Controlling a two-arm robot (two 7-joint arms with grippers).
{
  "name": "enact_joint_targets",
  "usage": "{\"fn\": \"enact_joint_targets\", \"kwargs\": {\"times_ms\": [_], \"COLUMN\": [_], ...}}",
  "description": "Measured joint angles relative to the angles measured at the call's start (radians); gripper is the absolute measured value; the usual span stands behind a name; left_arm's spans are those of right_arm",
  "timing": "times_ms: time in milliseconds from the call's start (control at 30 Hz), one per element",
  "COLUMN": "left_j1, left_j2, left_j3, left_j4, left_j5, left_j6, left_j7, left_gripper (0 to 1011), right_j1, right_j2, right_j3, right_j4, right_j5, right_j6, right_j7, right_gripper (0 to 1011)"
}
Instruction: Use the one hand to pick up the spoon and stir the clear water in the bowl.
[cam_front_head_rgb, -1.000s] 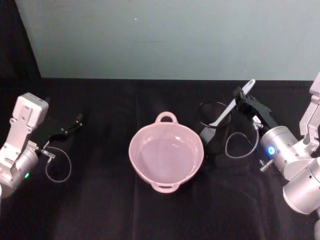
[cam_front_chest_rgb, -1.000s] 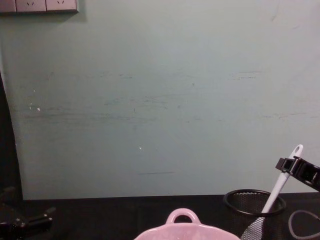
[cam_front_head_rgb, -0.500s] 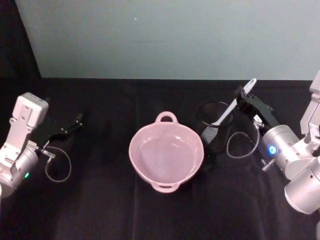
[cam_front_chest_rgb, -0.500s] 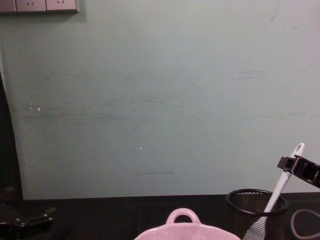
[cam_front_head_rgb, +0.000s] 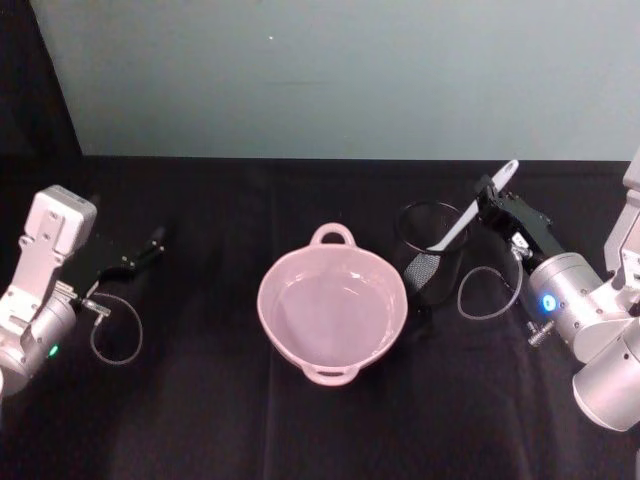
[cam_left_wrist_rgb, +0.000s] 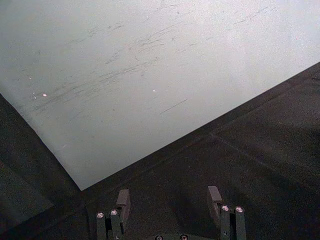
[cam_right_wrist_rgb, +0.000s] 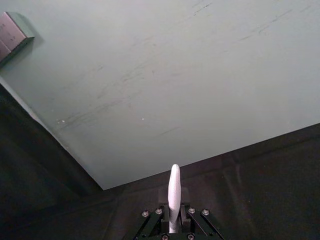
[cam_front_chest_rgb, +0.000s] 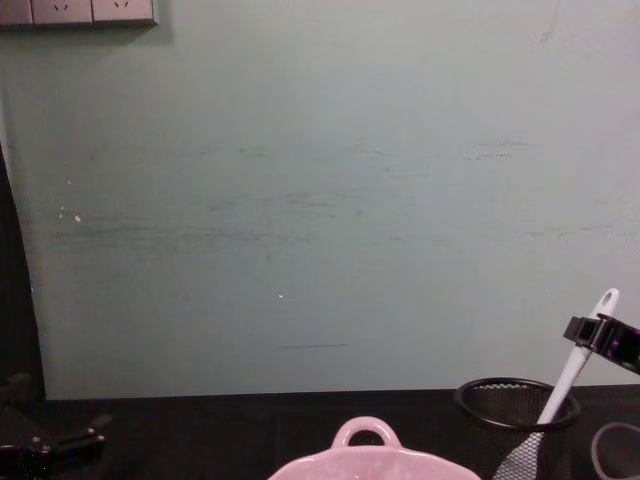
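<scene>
Black tabletop; wall sockets chest-side.

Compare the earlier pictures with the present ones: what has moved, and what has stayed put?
The right gripper, shut on the spoon handle, has shifted slightly toward the robot's right, taking the spoon and the black mesh cup along; the blade is still inside the cup. The pink bowl and the parked, open left gripper have not moved.
</scene>
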Motion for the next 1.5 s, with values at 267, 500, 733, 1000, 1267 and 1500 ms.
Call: {"fn": "enact_joint_targets", "kwargs": {"times_ms": [267,500,733,1000,1267,1500], "left_j1": [0.000,0.000,0.000,0.000,0.000,0.000], "left_j2": [0.000,0.000,0.000,0.000,0.000,0.000], "left_j3": [0.000,0.000,0.000,0.000,0.000,0.000], "left_j4": [0.000,0.000,0.000,0.000,0.000,0.000], "left_j5": [0.000,0.000,0.000,0.000,0.000,0.000], "left_j6": [0.000,0.000,0.000,0.000,0.000,0.000], "left_j7": [0.000,0.000,0.000,0.000,0.000,0.000], "left_gripper": [1011,1011,1011,1011,1011,1011], "right_j1": [0.000,-0.001,-0.001,0.000,-0.020,-0.060], "right_j2": [0.002,0.001,0.001,0.000,0.007,0.027], "right_j3": [0.000,0.000,0.000,0.000,-0.013,-0.019], "right_j4": [0.000,0.000,0.000,0.000,-0.061,-0.148], "right_j5": [0.000,-0.001,-0.001,-0.001,-0.055,-0.119], "right_j6": [0.002,0.003,0.002,0.002,0.047,0.092], "right_j7": [0.006,0.005,0.005,0.004,-0.054,-0.096], "right_gripper": [121,197,410,672,913,1002]}}
